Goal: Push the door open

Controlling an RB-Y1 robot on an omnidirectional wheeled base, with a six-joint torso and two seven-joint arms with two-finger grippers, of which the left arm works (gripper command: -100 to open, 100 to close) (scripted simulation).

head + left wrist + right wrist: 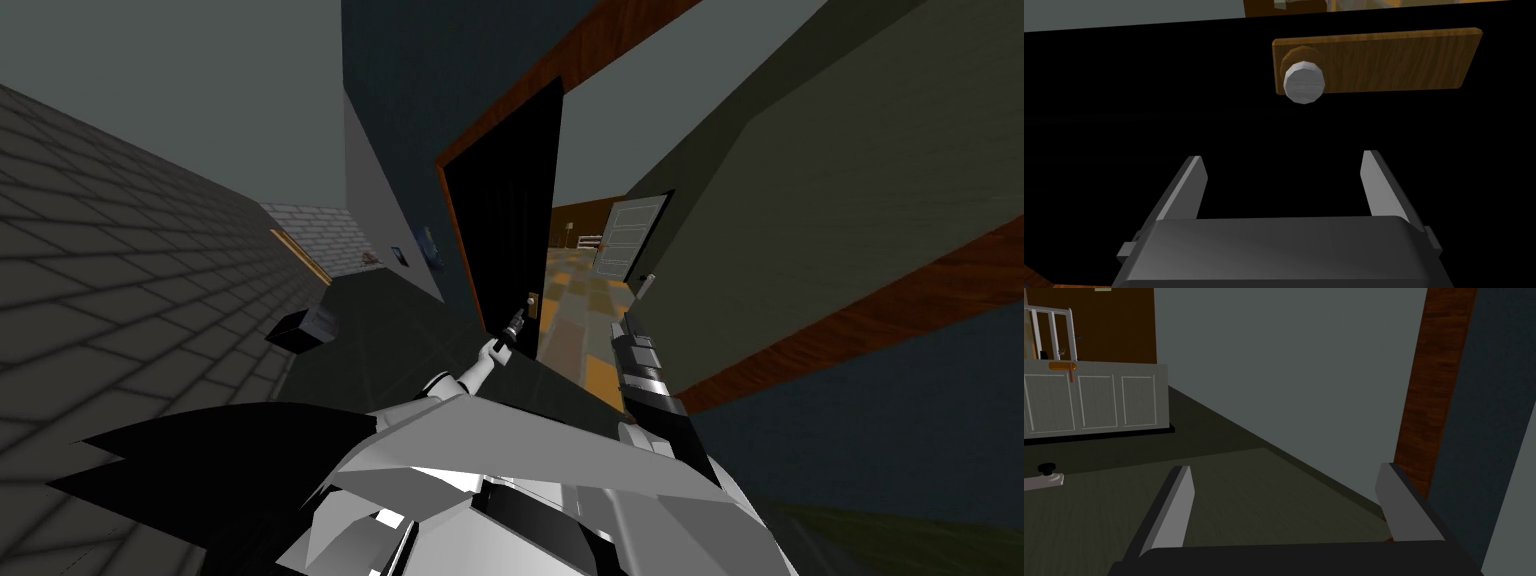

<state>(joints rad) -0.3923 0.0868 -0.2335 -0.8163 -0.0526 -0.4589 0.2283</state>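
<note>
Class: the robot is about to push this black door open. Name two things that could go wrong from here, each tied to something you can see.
1. The open left gripper points at the door close to the grey knob and its wooden plate; a thin finger might catch there.
2. The right gripper, open, sits near the brown door frame and may scrape it when advancing.

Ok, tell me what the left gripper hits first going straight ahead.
Probably the black door: the open left gripper points at its bare face, beside the grey knob and wooden plate.
</note>
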